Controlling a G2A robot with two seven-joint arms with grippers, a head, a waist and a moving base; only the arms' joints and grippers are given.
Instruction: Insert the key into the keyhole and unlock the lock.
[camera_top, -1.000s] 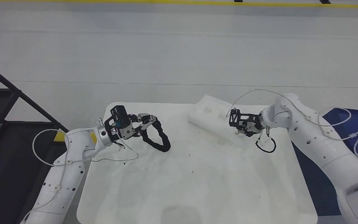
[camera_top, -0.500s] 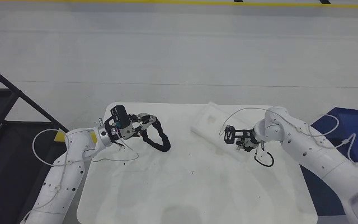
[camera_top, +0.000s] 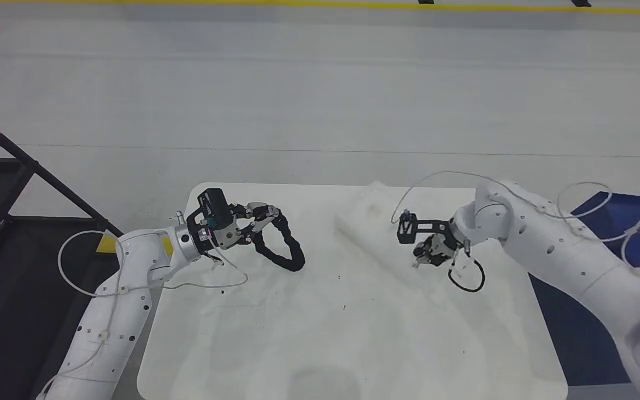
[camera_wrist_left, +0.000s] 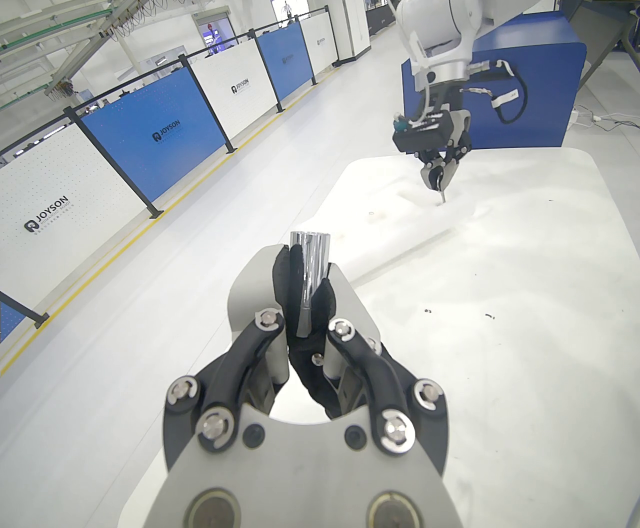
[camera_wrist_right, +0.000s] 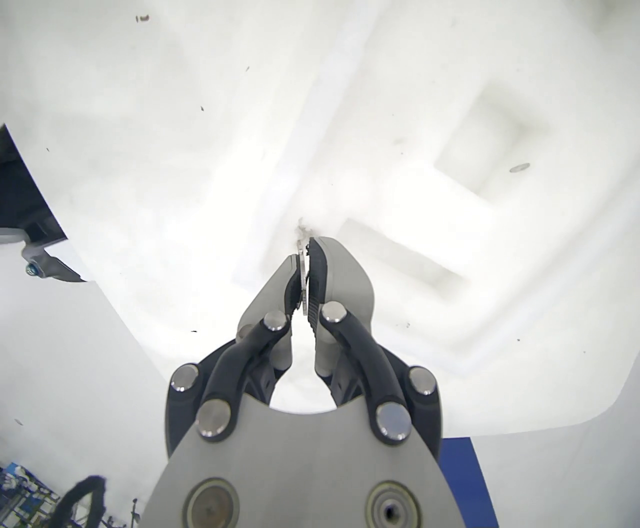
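L gripper (camera_wrist_left: 302, 292): clamped tight on lock, pads on both sides of chrome cyl.; held above table (camera_top: 350, 330), over its left-rear part.
lock (camera_wrist_left: 310, 260): cable type; chrome cyl. sticks out past L fingertips, aimed roughly twd R arm across table.
cable loop (camera_top: 288, 250): black, thick, curves out beyond L gripper (camera_top: 262, 215) and back; over table, contact w/ surface can't tell.
keyhole: can't tell; cyl. end face seen nearly edge-on.
R gripper (camera_wrist_right: 304, 272): pinched narrow on key, blade flat btwn pads; hangs over foam block at right-rear of table, fingers pointing down.
key (camera_wrist_right: 301, 270): thin, silver; tip pokes past R fingertips, aimed down at foam. In left wrist view, tip (camera_wrist_left: 442, 196) at or just above foam surface; touching or not, can't tell.
foam block (camera_wrist_right: 450, 210): white, w/ rectangular recesses; small scuff right by key tip; also in top view (camera_top: 370, 210).
key vs lock: well apart, on opposite sides of table.
table, misc: white top, rounded corners, few dark specks.
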